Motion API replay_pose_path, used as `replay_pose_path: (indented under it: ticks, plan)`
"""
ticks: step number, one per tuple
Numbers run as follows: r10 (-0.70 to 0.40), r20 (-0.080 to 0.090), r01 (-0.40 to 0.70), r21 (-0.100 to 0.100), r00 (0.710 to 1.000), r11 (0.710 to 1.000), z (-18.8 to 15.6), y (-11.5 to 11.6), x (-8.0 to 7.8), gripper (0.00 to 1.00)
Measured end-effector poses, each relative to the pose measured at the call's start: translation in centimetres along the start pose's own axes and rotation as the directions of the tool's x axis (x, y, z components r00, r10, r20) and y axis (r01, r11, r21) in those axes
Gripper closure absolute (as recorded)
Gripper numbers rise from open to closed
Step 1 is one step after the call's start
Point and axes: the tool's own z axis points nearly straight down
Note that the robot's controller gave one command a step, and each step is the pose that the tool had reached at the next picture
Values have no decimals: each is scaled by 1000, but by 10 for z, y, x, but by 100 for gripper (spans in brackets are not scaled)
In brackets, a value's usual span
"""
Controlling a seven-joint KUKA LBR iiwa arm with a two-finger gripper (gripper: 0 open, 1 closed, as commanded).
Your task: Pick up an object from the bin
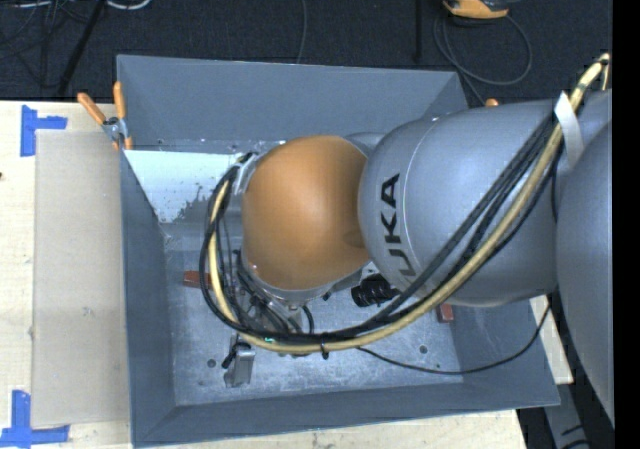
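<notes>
My gripper (238, 363) is low over the front-left part of the bin floor, where a grey fingertip pokes out below the orange wrist cover. Nothing is visible at that tip. A small flat brown piece (190, 279) lies on the floor to the left, a little behind the tip and apart from it. Another small reddish-brown piece (445, 313) peeks out from under the arm at the right side of the bin.
The arm, its orange cover and looped cables hang over the middle and right of the bin and hide the floor beneath. The bin's sloped walls rise close on the left and front of the gripper.
</notes>
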Motion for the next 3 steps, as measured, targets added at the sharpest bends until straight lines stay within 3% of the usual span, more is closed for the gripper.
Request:
replay_pose_path:
  ticks: [1, 2, 3]
  plan:
    - [102, -1, -102, 3, 995, 995, 119, -61, -5, 0]
    - [175, 16, -175, -5, 984, 984, 50, -105, -53, 0]
    - [117, 8, -117, -3, 993, 993, 126, -93, -106, 0]
